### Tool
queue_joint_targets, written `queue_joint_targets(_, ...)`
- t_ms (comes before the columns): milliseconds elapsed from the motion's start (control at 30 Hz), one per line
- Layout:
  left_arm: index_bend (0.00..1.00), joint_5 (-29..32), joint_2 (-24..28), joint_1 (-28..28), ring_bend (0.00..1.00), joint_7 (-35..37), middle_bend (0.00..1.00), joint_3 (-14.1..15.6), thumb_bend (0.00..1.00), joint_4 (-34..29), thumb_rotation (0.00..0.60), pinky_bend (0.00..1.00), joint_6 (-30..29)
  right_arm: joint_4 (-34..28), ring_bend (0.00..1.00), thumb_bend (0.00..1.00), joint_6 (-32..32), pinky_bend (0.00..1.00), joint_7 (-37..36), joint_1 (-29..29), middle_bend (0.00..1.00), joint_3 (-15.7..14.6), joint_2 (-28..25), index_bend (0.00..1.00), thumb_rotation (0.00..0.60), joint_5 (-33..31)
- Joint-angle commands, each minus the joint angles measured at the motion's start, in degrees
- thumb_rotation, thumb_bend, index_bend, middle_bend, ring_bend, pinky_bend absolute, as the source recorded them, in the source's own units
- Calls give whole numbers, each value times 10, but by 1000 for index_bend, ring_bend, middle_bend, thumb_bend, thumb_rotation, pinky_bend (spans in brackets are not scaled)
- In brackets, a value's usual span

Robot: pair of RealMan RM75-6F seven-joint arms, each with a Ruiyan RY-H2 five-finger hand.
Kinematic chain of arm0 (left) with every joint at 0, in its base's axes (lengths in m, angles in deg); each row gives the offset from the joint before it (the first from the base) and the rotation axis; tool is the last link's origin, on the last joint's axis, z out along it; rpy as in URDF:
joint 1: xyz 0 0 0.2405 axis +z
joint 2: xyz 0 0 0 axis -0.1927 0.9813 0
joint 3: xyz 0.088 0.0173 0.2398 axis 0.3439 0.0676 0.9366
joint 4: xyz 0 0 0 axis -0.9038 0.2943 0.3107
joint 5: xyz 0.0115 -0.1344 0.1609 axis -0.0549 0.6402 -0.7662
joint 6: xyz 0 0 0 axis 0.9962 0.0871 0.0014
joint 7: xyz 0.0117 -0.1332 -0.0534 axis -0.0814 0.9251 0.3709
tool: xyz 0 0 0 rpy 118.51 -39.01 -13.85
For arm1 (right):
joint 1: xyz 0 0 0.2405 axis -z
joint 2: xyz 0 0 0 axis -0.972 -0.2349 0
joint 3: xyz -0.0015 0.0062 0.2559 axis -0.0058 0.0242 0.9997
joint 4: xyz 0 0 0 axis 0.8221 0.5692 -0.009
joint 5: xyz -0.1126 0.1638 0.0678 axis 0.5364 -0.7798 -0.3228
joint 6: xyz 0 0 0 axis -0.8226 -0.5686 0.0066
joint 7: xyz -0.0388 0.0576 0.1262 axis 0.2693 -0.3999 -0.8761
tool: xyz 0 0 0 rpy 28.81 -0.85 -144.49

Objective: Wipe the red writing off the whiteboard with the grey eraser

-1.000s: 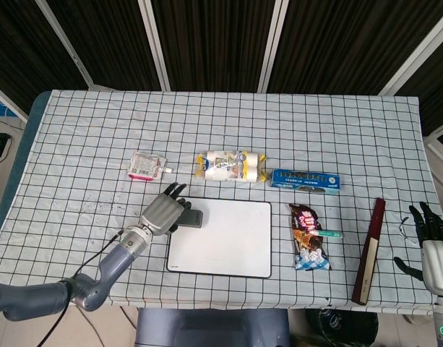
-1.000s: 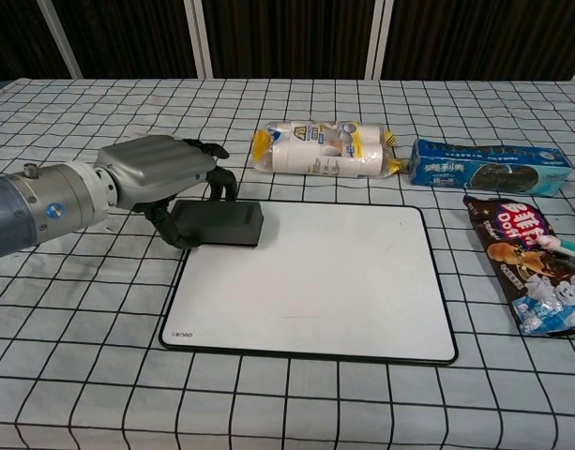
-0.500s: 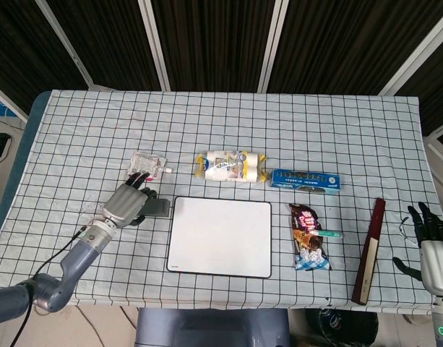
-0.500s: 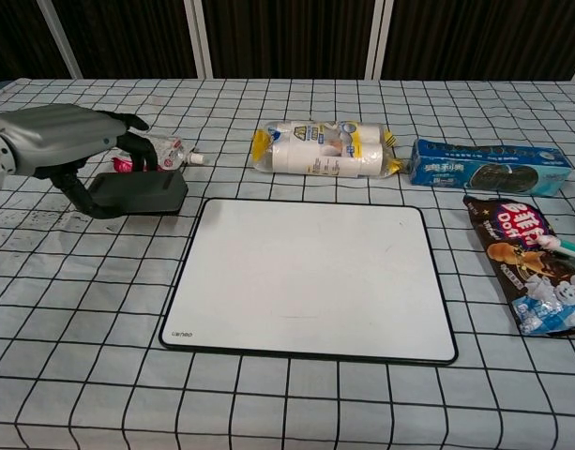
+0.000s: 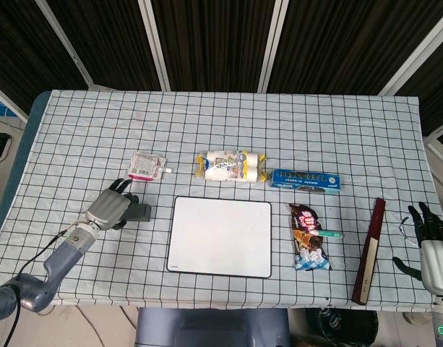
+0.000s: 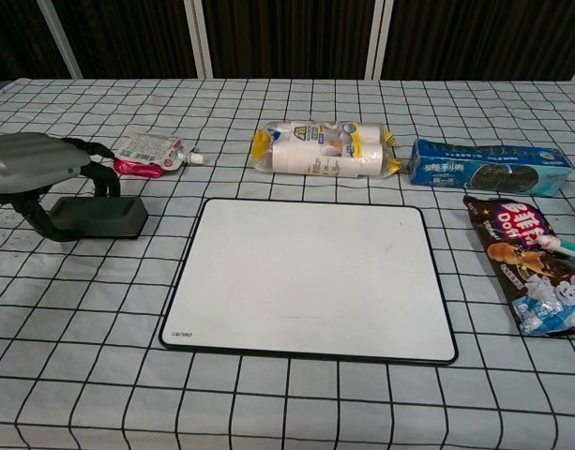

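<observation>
The table (image 5: 76, 130) is covered by a soft white cloth printed with a black grid, slightly wrinkled near the left hand. The whiteboard (image 6: 310, 277) is a flat rounded rectangle with a thin dark frame, its glossy white face blank, lying just right of the left hand and apart from it. The left hand (image 6: 34, 169), smooth grey metal with dark fingers, curls over the eraser (image 6: 95, 217), a matte dark grey block sitting flat on the cloth off the board; thumb and fingers wrap its near end, holding it. Far right of that hand, by the table's edge, a long thin dark red bar (image 5: 369, 249) lies nearly lengthwise. The right hand (image 5: 432, 242) shows only in the head view beyond that bar, off the table edge, its dark fingers spread and holding nothing. Beyond the board sits a plump crinkly plastic pack (image 6: 320, 148), white with yellow ends. Right of it lies a long blue box (image 6: 489, 165). Nearer, right of the board, lies a shiny brown snack bag (image 6: 526, 262) with a slim teal pen-like stick (image 6: 564, 246) across it. Just beyond the left hand rests a small flat pouch (image 6: 148, 153), clear and pink with a white spout.
</observation>
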Motion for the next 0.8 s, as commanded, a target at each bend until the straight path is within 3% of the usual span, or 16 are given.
queue_joint_targets(33,329,-4,-5,0,1,2,396,-1,295,9,600,65,2,0,135,71,-1,187,-1,0,15,0,0,4,600,0)
queue_joint_targets(200,166,-8,-4,0,0,-17,275,-5,120,11,600,62,-4,1,135,70,0,187,-2,-1,15,0,-1,4,600,1)
queue_joint_targets(367,50,-7,11,4,0,-59,179,-6,89,-11,600,62,-15,1,135,70,0,187,-3,0,15,0,-1,4,600,2)
queue_joint_targets(600,19,-5,57,12,0,-102,164,-16,89,-85,600,62,-47,0,135,71,0,187,-2,0,15,0,-1,4,600,2)
queue_joint_targets(800,10,1,130,38,0,-153,159,-22,103,-193,600,55,-102,0,135,71,-1,187,-2,0,15,0,-1,4,600,1)
